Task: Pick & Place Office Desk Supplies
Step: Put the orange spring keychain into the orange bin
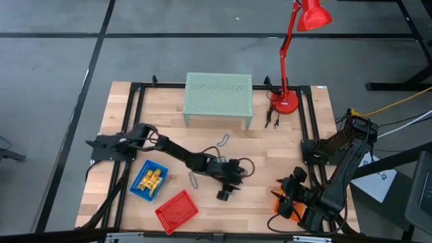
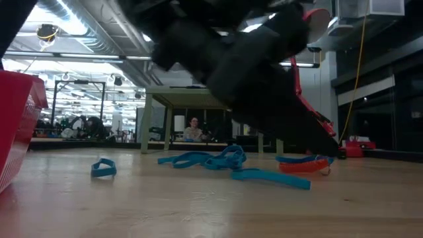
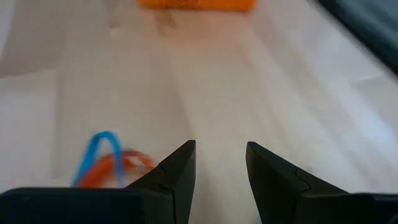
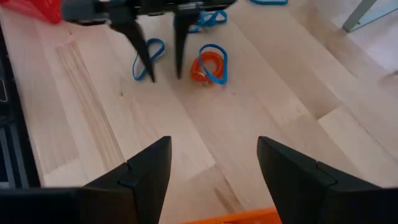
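My left gripper point(image 3: 221, 155) is open, slanting down low over the middle of the table point(image 1: 228, 185). Only bare wood shows between its fingertips. An orange ring point(image 4: 202, 67) with a blue loop point(image 4: 216, 62) across it lies on the wood just beside one finger. Another blue loop point(image 4: 149, 57) lies behind the fingers point(image 4: 179, 43). More blue loops point(image 2: 198, 158) lie farther back on the table. Yellow blocky pieces point(image 1: 152, 179) sit in the blue basket point(image 1: 140, 187). My right gripper point(image 4: 214, 146) is open and empty above the orange basket point(image 1: 279, 206) at the near right.
A red basket point(image 1: 177, 210) stands at the near edge beside the blue one. A green mesh stand point(image 1: 219, 98) and a red desk lamp point(image 1: 289, 67) stand at the far side. Two blue loops point(image 1: 223, 140) point(image 1: 194, 179) lie on the wood near my left arm.
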Controlling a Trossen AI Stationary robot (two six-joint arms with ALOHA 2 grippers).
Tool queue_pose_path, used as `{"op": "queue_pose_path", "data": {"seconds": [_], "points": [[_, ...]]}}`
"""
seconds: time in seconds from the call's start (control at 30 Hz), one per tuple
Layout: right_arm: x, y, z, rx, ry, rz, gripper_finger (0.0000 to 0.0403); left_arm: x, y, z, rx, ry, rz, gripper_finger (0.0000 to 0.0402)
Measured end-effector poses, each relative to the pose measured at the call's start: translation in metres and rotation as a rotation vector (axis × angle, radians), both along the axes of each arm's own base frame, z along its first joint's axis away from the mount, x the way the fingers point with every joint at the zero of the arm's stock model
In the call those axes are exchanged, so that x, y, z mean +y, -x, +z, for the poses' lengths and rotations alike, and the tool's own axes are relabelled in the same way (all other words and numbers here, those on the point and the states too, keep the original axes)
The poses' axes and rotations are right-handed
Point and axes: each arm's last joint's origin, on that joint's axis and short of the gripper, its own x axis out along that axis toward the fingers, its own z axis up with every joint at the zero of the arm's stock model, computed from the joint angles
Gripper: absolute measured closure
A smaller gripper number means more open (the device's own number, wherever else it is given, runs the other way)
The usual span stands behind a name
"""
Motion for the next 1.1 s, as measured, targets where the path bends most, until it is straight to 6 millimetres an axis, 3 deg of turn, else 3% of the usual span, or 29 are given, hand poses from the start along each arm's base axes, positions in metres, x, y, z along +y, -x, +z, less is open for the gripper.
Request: {"op": "queue_pose_path", "data": {"seconds": [0.13, 0.3, 0.83, 1.1], "points": [[0.000, 0.000, 0.000, 0.000, -0.002, 0.000, 0.0163, 0.011, -0.012, 0.003, 0.097, -0.051, 0.042, 0.0265], [0.000, 0.000, 0.000, 0.002, 0.002, 0.006, 0.0163, 0.020, -0.012, -0.002, 0.181, -0.071, 0.085, 0.0265], [0.001, 0.000, 0.000, 0.002, -0.001, 0.012, 0.0163, 0.011, -0.014, 0.011, 0.137, -0.185, 0.144, 0.0265], [0.001, 0.000, 0.000, 0.001, 0.002, 0.014, 0.0163, 0.024, -0.013, 0.008, 0.178, -0.231, 0.217, 0.0265]]}}
